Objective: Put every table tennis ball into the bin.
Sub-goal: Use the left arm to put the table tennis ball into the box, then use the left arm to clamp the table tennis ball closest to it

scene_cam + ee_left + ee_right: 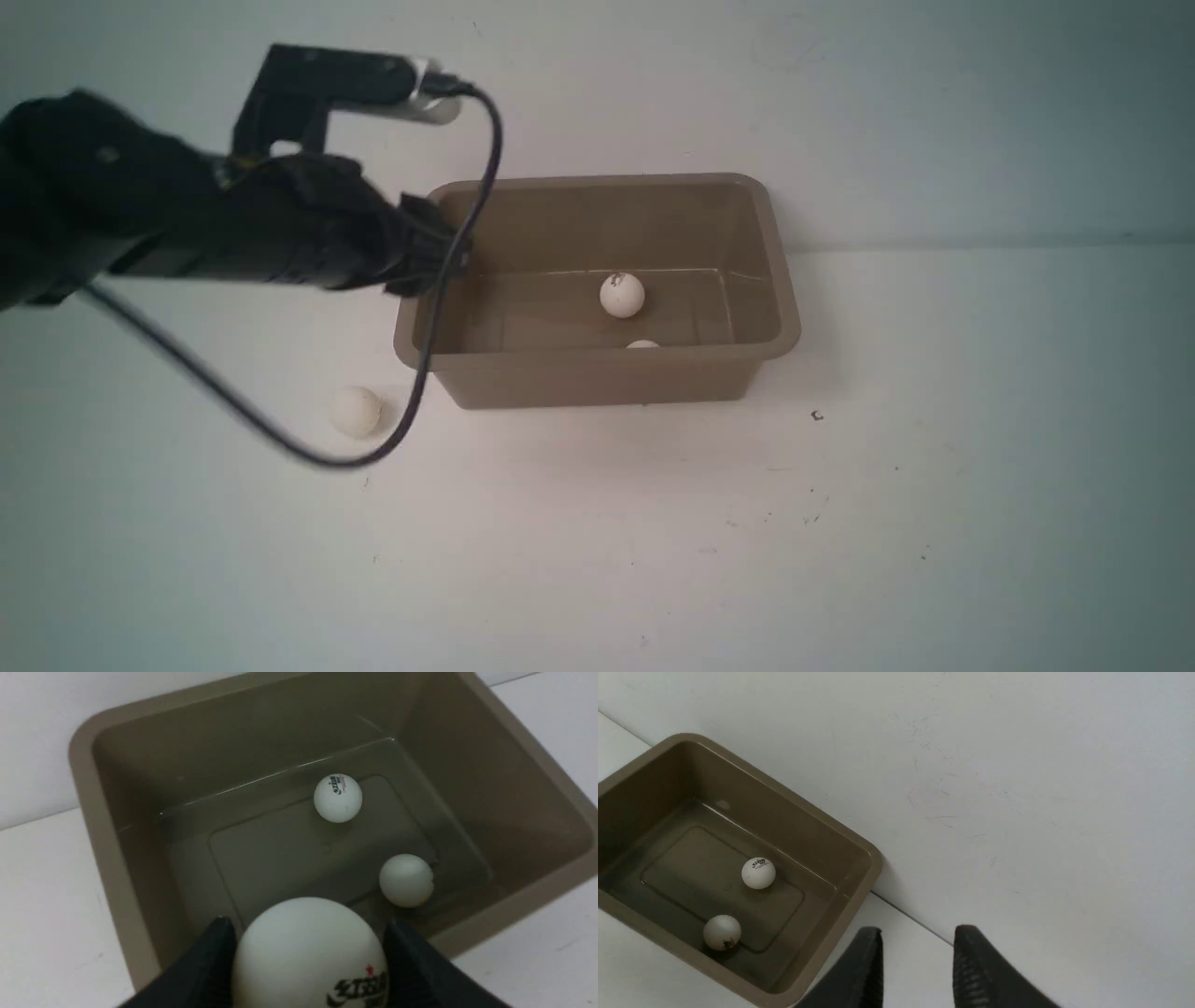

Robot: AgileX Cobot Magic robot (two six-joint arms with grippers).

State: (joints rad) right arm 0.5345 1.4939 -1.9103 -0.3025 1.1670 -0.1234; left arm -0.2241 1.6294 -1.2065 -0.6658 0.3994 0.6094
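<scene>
While above bin (pixel 597 378), left gripper (pixel 308 924): clenched on held ball (pixel 308 956).
far ball (pixel 338 798), near ball (pixel 405 880): 2 lay on bin floor beneath its fingertips.
loose ball (pixel 356 411): sat on table (pixel 840 560), outside bin, on left gripper's side.
right gripper (pixel 917 963): parted, empty, beside bin.

- Held ball (pixel 308 952) — clamped in the left gripper (pixel 307 921); the ball, its dark print and the fingers (pixel 205 970) all run off the wrist picture's bottom edge. From the front it is hidden behind the arm (pixel 233 233).
- Near ball (pixel 642 344) — from the front only a white sliver shows above the bin (pixel 597 378) wall.
- Bin — left rim covered by arm and cable (pixel 327 461) from the front; cut by two edges in the right wrist picture.
- Far ball (pixel 622 294) — print too small to read from the front.
- Right gripper (pixel 917 938) — fingers (pixel 859 970) cut off at the picture's bottom edge.
- Dark speck (pixel 817 415) on the table (pixel 653 560) — too small to identify.
</scene>
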